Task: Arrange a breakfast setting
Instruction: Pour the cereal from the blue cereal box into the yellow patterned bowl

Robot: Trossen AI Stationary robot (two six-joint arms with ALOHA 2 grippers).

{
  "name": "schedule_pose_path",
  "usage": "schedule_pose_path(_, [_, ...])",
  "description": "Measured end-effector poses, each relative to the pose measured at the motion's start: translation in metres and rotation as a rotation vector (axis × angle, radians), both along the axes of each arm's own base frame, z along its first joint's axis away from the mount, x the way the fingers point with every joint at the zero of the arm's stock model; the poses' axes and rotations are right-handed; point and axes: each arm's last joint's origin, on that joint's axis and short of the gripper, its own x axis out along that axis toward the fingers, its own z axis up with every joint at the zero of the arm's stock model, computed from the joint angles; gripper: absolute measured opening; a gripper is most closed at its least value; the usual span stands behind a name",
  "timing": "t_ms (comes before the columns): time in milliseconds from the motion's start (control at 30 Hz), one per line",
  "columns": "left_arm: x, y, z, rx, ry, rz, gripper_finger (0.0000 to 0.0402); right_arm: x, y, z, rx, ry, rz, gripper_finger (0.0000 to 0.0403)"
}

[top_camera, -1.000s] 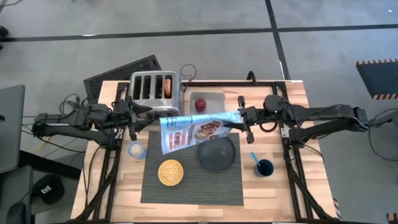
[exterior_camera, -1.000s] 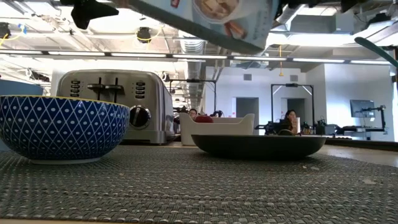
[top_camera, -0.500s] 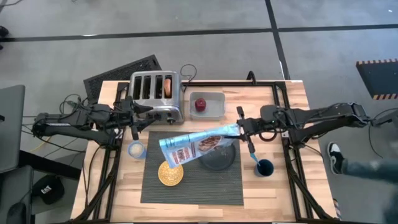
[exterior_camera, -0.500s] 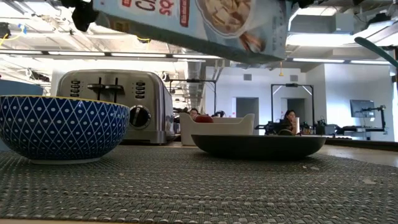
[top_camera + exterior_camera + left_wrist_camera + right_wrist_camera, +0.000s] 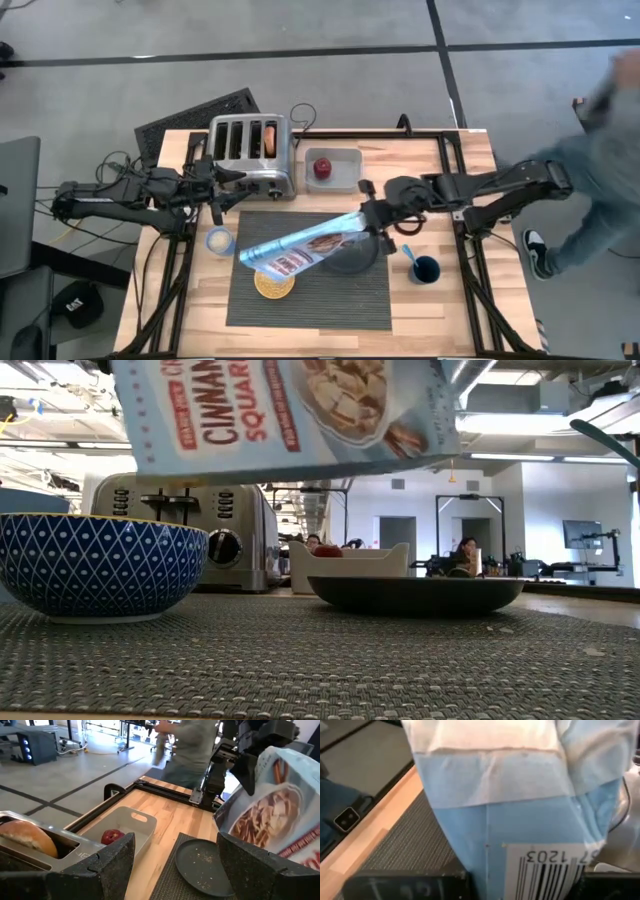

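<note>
The right end effector point(image 5: 366, 212) grips the blue cinnamon cereal box point(image 5: 300, 243), whose long axis slants away over the small yellow bowl point(image 5: 274, 281). The left end effector point(image 5: 216, 188), fingers apart, waits beyond the box, beside the four-slot steel toaster point(image 5: 249, 146).

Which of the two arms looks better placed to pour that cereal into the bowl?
The right. Its gripper already holds the cereal box, tilted low over the yellow bowl on the placemat. The left gripper waits open and empty by the toaster.
</note>
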Motion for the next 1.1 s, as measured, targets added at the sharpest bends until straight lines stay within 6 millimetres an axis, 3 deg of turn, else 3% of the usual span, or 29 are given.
schedule_pose_path(367, [0.0, 0.0, -0.001, -0.011, 0.006, 0.002, 0.0267, 0.038, 0.008, 0.016, -0.079, 0.158, 0.029, 0.0082])
schedule_pose_path(800, [0.0, 0.0, -0.002, -0.01, 0.018, 0.002, 0.0267, 0.065, 0.014, 0.043, -0.15, 0.234, 0.065, 0.008])
schedule_pose_path(1100, [0.0, 0.0, -0.002, -0.006, 0.024, 0.001, 0.0267, 0.08, 0.015, 0.048, -0.177, 0.268, 0.064, 0.008])
